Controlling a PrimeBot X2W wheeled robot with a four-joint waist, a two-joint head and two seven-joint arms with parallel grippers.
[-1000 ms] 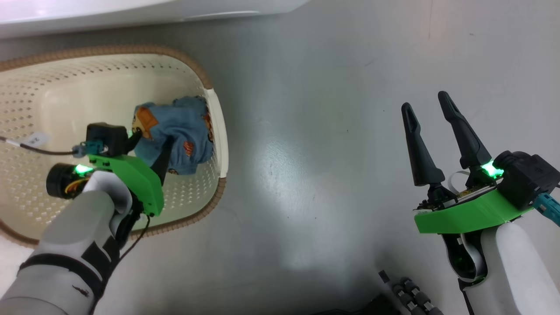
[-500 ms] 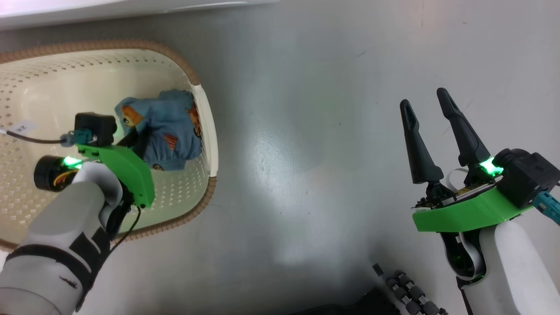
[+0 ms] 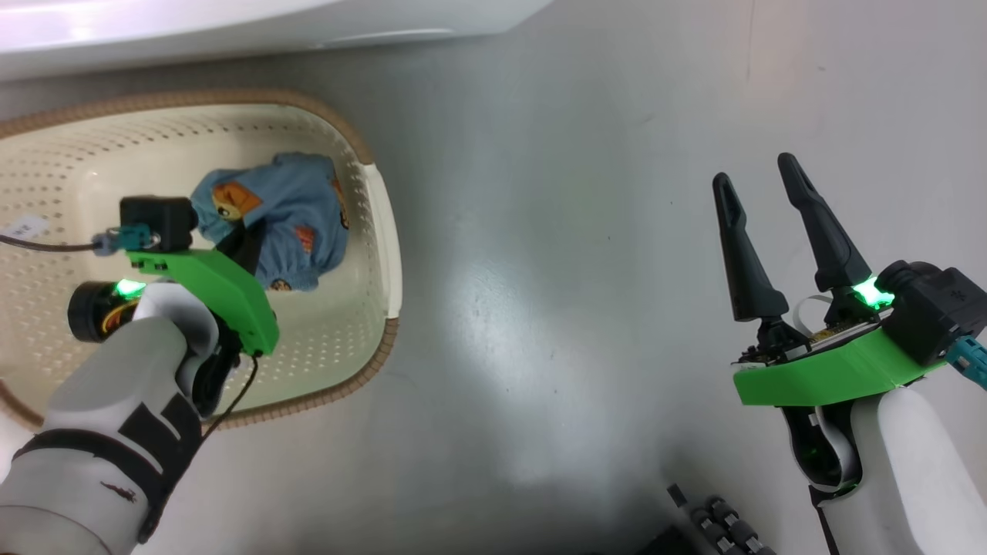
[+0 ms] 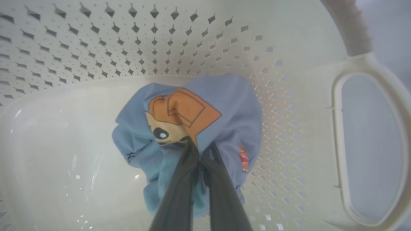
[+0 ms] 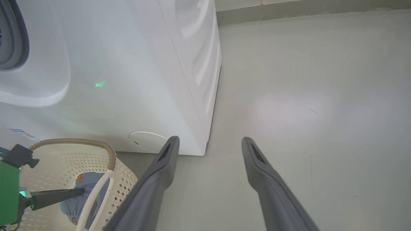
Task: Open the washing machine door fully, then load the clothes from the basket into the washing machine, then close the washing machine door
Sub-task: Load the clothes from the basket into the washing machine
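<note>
Garment (image 3: 297, 220): down in the basket (image 3: 383, 231), close to its right end wall; a crumpled blue lump with orange bear prints.
Change: left gripper (image 4: 200, 148) wide apart a second ago, now closed tight on a fold of the cloth; fabric bunched up where the tips meet.
Meaning: grasp looks made, so the loading step seems under way; next likely a lift out and a carry to the washing machine (image 5: 128, 80). Cannot tell whether already clear of the basket bottom.
Pointing: big bear face turned upward, toward the head camera; gathered edge toward the robot.
Long axis: weak, being so bunched; in the head view slightly longer from the gripper side across toward the right wall.
Basket: on the floor (image 3: 578, 308), just in front of the washing machine.
Right gripper (image 3: 754, 169): open and empty, over bare floor, well apart from the basket.
</note>
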